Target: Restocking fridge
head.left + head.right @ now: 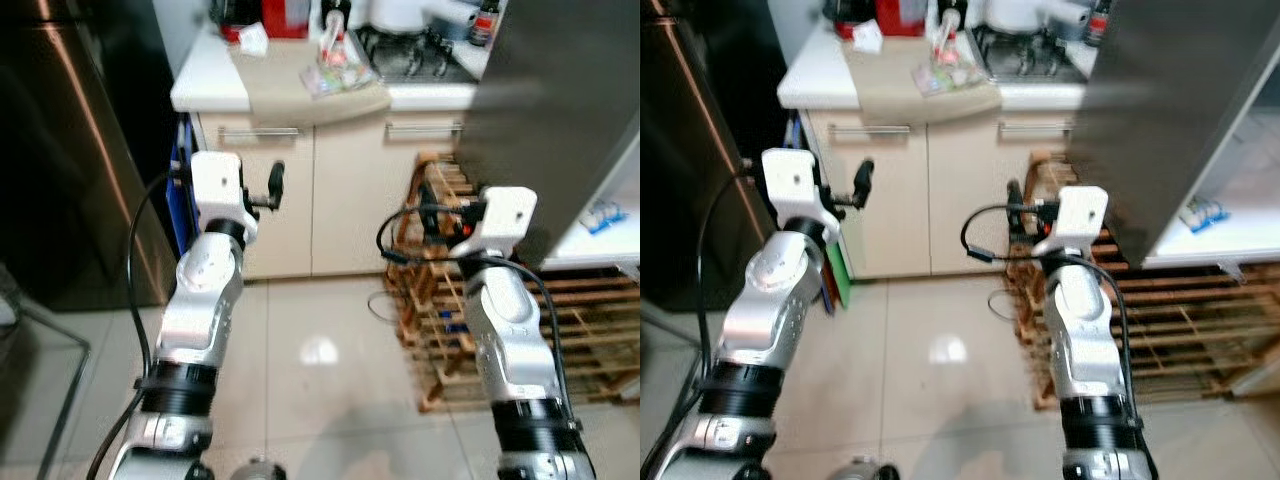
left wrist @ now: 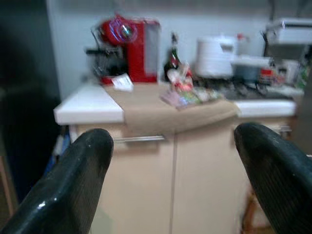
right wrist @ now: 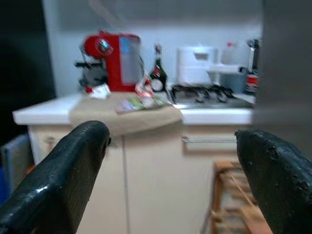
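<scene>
From the head camera, both silver arms are raised in front of a cream cabinet [image 1: 300,190] under a white counter [image 1: 210,85]; the left gripper [image 1: 272,186] and the right gripper [image 1: 432,214] hold nothing. The grey fridge door [image 1: 550,110] stands at the right, beside a fridge shelf [image 1: 600,235] bearing a small blue-and-white packet [image 1: 603,216], above a wooden rack [image 1: 520,320] on the tiled floor. A beige cloth [image 1: 305,85] with a colourful packet [image 1: 338,70] lies on the counter, near a gas hob [image 1: 415,55]. In the left wrist view, the fingers [image 2: 73,185] are spread wide apart, empty, facing a red coffee machine [image 2: 129,48], a dark bottle [image 2: 172,61] and a white cooker [image 2: 217,56]. In the right wrist view, the fingers [image 3: 68,175] are likewise parted and empty.
</scene>
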You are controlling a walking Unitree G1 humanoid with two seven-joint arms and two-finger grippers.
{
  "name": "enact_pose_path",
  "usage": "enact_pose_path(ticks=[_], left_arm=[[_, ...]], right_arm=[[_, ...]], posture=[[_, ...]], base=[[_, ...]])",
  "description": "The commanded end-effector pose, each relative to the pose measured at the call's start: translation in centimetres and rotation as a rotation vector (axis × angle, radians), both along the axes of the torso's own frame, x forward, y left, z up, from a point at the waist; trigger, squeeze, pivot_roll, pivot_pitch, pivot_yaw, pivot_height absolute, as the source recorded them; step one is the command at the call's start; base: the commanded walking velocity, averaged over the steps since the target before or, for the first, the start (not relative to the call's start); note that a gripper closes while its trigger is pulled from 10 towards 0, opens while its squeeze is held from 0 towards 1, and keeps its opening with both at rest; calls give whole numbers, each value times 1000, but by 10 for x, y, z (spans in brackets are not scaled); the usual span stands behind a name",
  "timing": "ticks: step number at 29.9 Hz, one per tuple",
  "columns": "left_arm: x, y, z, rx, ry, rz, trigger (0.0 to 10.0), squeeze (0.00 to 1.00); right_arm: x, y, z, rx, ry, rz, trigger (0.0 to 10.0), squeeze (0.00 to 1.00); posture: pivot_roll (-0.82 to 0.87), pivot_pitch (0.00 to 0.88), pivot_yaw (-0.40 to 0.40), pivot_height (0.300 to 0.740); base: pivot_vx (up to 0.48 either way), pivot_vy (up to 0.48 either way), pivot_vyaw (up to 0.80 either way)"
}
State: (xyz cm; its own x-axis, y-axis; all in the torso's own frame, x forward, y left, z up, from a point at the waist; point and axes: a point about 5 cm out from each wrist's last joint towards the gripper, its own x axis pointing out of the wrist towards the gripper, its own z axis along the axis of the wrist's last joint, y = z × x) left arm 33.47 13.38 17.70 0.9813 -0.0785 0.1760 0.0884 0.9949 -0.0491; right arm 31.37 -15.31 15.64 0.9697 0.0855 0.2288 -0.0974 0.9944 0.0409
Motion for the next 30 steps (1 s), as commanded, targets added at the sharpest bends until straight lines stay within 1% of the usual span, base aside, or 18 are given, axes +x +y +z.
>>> enact_pose_path(ticks=[1, 8, 11, 15, 17, 19, 20, 22, 25, 26, 27, 29, 30], left_arm=[[4, 2, 8, -2, -25, -1, 10000, 0], [7, 1, 13, 16, -38, -10, 10000, 0], [7, 4, 14, 17, -38, -6, 10000, 0], [8, 4, 15, 37, -42, -30, 10000, 0], [9, 5, 16, 33, -36, -45, 10000, 0], [9, 2, 20, 35, -44, -62, 10000, 0], [8, -5, 21, 32, -49, -120, 10000, 0], [8, -10, 20, 43, -50, -156, 10000, 0], [8, -21, 24, 29, -53, -199, 10000, 0], [9, -26, 26, 26, -61, -231, 10000, 0], [9, -28, 27, 23, -63, -242, 10000, 0], [8, -30, 28, 20, -66, -250, 10000, 0], [8, -33, 27, 18, -70, -274, 10000, 0]], right_arm=[[2, 4, 7, 7, -25, 5, 10000, 0], [6, 17, 2, -10, -5, 46, 10000, 0], [8, 18, 2, -3, 2, 42, 10000, 0], [11, 16, 1, -11, 1, 14, 10000, 4], [11, 14, 1, 10, 0, -3, 10000, 0], [10, 12, 3, 18, -9, -10, 10000, 0], [8, 11, 2, 16, -15, -31, 10000, 0], [6, 10, 0, 24, -11, -57, 10000, 0], [3, 5, 2, 40, -18, -78, 10000, 0], [1, 6, 3, 22, -37, -78, 10000, 0], [1, 7, 4, 12, -44, -81, 10000, 0], [1, 5, 4, 7, -30, -84, 10000, 0], [2, 2, 8, -2, -42, -95, 10000, 0]], posture=[[-95, 0, 28, 736], [-80, 0, 30, 736], [-78, 0, 41, 736], [-72, 0, 55, 736], [-70, 0, 67, 736], [-72, 0, 80, 736], [-86, 0, 96, 736], [-93, 0, 101, 736], [-98, 0, 109, 736], [-100, 0, 105, 736], [-100, 0, 105, 736], [-102, 0, 88, 736], [-105, 0, 75, 736]], base=[[480, 0, 0], [480, 0, 0], [480, 0, 696], [480, 0, 755], [480, 0, 0], [480, 0, 0], [480, 0, 0], [480, 0, 0], [480, 0, 0], [480, 0, 0], [480, 0, 0], [480, 0, 0], [480, 0, -800]])
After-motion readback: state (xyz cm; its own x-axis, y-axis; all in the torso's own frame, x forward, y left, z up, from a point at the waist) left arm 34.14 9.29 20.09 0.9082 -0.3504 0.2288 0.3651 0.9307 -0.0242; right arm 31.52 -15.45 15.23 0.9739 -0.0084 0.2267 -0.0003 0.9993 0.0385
